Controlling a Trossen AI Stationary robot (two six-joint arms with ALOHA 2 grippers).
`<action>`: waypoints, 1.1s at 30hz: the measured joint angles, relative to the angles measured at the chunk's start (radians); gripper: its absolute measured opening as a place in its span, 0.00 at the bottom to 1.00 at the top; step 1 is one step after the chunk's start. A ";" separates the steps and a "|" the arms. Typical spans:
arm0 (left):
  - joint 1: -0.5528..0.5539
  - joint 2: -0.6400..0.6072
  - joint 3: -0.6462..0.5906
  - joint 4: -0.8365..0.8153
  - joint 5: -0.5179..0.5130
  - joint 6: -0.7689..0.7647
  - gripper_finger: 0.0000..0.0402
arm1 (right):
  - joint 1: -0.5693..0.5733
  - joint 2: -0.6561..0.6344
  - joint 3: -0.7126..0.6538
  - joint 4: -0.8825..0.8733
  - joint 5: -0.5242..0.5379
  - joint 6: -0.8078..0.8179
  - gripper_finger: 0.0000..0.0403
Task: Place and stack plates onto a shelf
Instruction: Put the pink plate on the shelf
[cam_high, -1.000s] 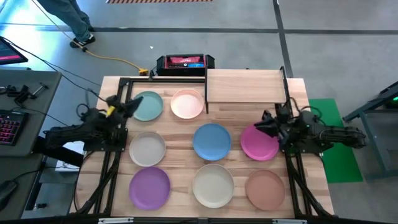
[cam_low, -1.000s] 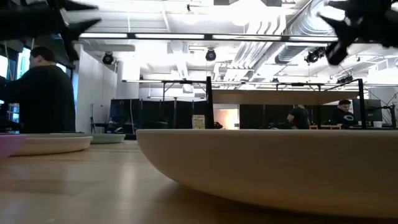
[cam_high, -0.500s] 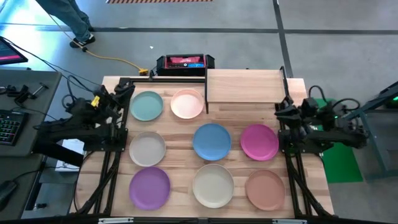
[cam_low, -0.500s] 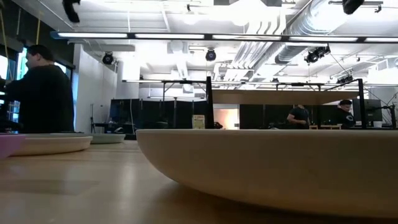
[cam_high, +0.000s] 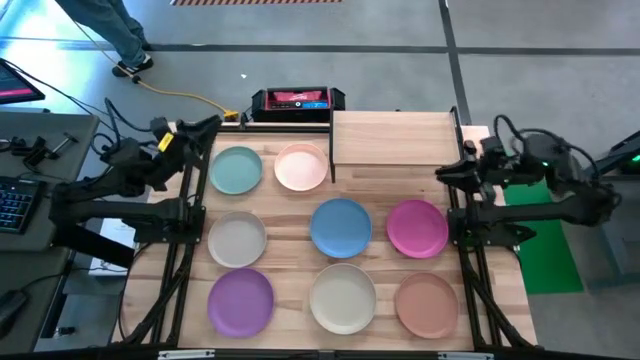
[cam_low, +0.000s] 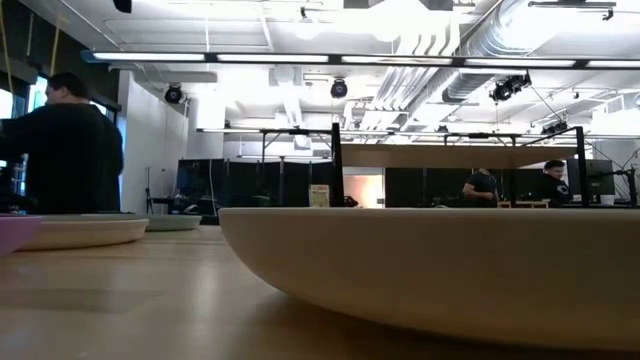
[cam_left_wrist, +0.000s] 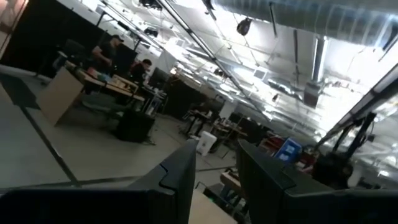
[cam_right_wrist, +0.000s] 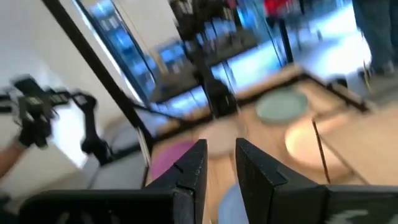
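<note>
all eight plates are lying flat on the table, the shelf is standing bare at its far edge, and both grippers, left gripper and right gripper, are hanging with jaws slightly apart, gripping nothing.

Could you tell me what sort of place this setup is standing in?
Probably a robotics lab or industrial workspace: exposed ceiling ducts and strip lights overhead, desks with people in the background, and a keyboard beside the wooden table.

you are in a big open lab or workshop hall: exposed ducts and strip lights run above the plank table, people work at desks beyond it, and a keyboard sits beside it.
</note>
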 joint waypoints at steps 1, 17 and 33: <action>0.000 0.006 0.002 -0.001 0.000 0.016 0.26 | 0.000 0.033 0.038 -0.052 -0.002 0.000 0.16; 0.000 0.012 0.002 -0.110 0.188 0.108 0.26 | 0.044 0.388 0.199 -0.507 -0.007 0.260 0.16; 0.001 0.012 0.002 -0.359 0.363 0.092 0.26 | 0.177 0.669 0.198 -0.523 -0.078 0.315 0.17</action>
